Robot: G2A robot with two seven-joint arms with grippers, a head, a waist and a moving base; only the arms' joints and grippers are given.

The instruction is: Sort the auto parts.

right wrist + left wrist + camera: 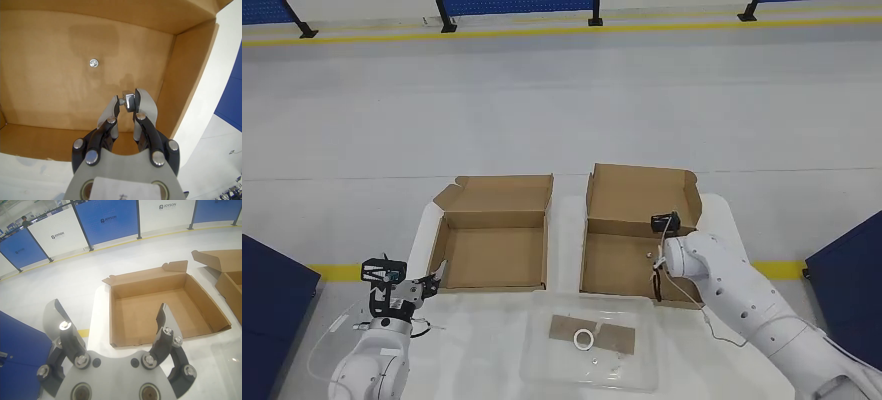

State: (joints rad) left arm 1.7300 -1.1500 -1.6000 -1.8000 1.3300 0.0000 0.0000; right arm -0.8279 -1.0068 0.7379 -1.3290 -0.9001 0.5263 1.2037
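Placement step: my right jaws pinch a small blocky metal part with a short stud over the open brown cardboard box [612, 266] right of centre in the top view, where a smaller, round-flanged metal part lies. Next, probably: lower, release. My left jaws spread, lower left.

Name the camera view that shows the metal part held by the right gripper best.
The right wrist view: the metal part sits close up, clamped in the right gripper above the right box. In the top view the arm covers it; the left wrist view faces the left box.
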